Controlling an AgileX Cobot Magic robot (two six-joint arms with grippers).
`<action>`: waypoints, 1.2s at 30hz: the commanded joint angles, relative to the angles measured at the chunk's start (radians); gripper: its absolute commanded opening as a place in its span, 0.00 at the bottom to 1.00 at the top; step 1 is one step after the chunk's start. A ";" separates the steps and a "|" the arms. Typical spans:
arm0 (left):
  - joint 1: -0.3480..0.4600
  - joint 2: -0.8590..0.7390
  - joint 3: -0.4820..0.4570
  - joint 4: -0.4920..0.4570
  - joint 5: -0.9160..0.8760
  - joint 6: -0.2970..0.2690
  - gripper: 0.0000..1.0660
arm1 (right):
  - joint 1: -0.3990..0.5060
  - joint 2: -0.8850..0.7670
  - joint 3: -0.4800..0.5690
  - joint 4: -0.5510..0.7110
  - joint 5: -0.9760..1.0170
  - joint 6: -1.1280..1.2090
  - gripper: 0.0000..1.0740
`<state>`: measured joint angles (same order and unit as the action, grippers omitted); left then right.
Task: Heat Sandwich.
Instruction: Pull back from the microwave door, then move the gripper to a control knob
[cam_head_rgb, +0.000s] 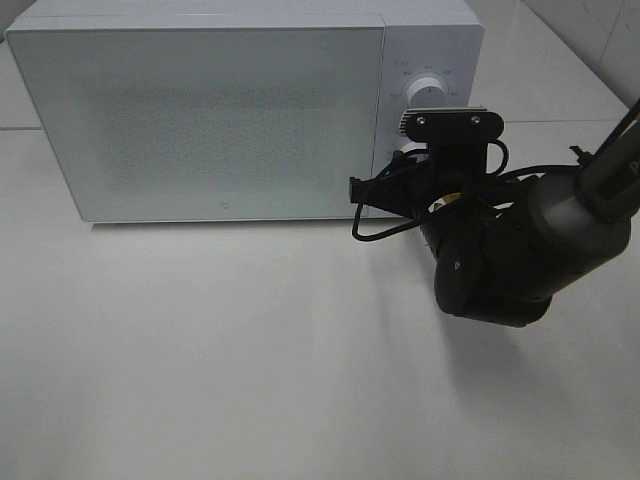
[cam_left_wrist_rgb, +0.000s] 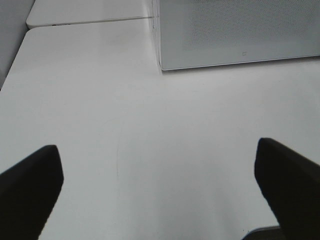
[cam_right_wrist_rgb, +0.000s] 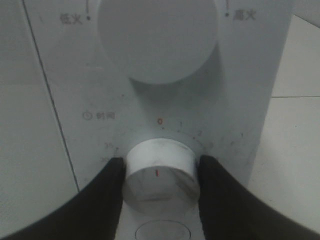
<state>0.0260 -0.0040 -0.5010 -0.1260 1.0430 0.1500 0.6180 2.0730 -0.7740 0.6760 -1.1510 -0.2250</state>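
Observation:
The sandwich is not in view. The white microwave (cam_head_rgb: 220, 110) stands at the back of the table with its door closed. My right gripper (cam_right_wrist_rgb: 161, 166) is at the control panel. Its two black fingers (cam_right_wrist_rgb: 107, 195) press on either side of the lower timer knob (cam_right_wrist_rgb: 160, 175), whose red mark points up, toward the 0. The upper power knob (cam_right_wrist_rgb: 157, 40) is untouched. In the high view the right arm (cam_head_rgb: 500, 260) reaches to the panel and hides the lower knob. My left gripper (cam_left_wrist_rgb: 160, 190) is open and empty, hovering over bare table in front of the microwave (cam_left_wrist_rgb: 235, 30).
The white table (cam_head_rgb: 200, 350) stretches in front of the microwave. A table seam and a second surface (cam_left_wrist_rgb: 85, 17) lie to the microwave's left. A tiled wall shows at the back right (cam_head_rgb: 600, 40).

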 joint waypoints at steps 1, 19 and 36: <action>-0.005 -0.026 0.003 -0.009 -0.011 -0.002 0.95 | -0.002 -0.001 -0.010 -0.009 -0.015 0.011 0.25; -0.005 -0.026 0.003 -0.009 -0.011 -0.002 0.95 | -0.002 -0.001 -0.010 -0.014 -0.055 0.352 0.19; -0.005 -0.026 0.003 -0.009 -0.011 -0.002 0.95 | -0.002 -0.001 -0.010 -0.041 -0.036 1.033 0.21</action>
<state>0.0260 -0.0040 -0.5010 -0.1260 1.0430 0.1500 0.6180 2.0810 -0.7740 0.6670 -1.1780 0.7320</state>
